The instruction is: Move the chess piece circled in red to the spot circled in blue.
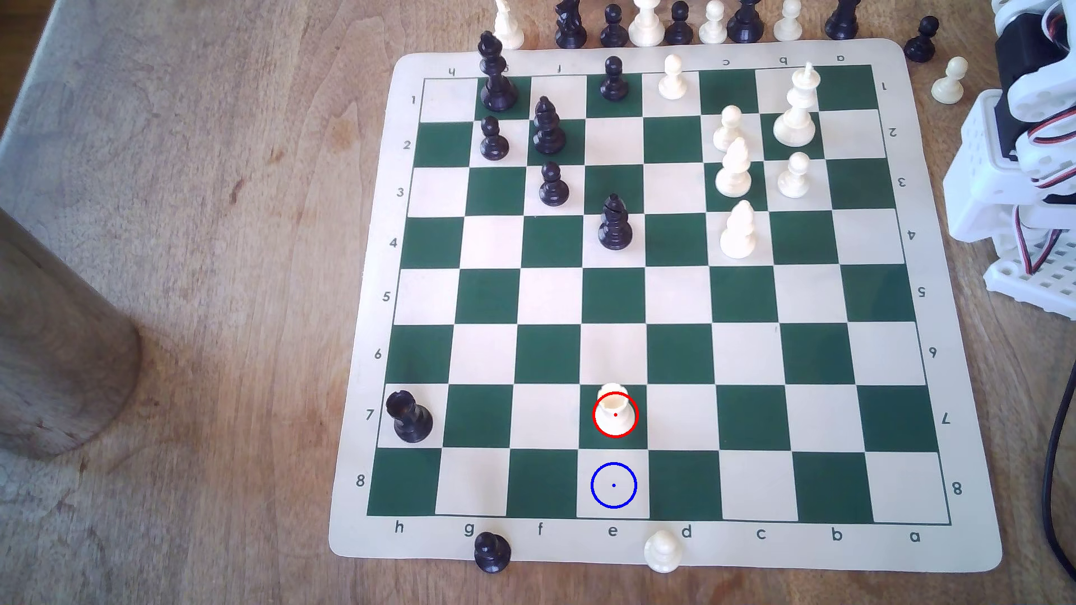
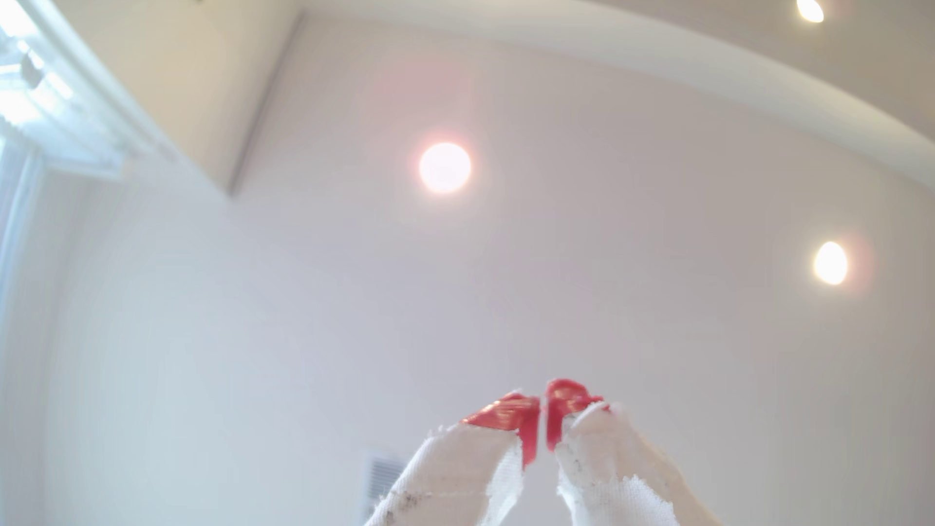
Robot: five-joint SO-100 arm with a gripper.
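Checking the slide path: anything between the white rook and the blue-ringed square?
Nothing: in the exterior view the white rook sits on the square adjoining the blue-ringed square.

Setting was a home room: worn wooden table [image 1: 204, 145] under the chessboard [image 1: 640, 291]; above it, recessed ceiling lights [image 2: 444, 167], window blinds [image 2: 45, 101], ceiling vent [image 2: 382, 478].

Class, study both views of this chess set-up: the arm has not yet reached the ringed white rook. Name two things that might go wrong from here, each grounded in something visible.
1. The arm sits folded at the exterior view's right, far from the white rook; sweeping low across the board could topple the white bishop.
2. The blue-ringed square lies beside the board's edge, with a white pawn just beyond; overshooting might knock it.
3. The gripper has its jaws together, facing the ceiling; they must reopen.
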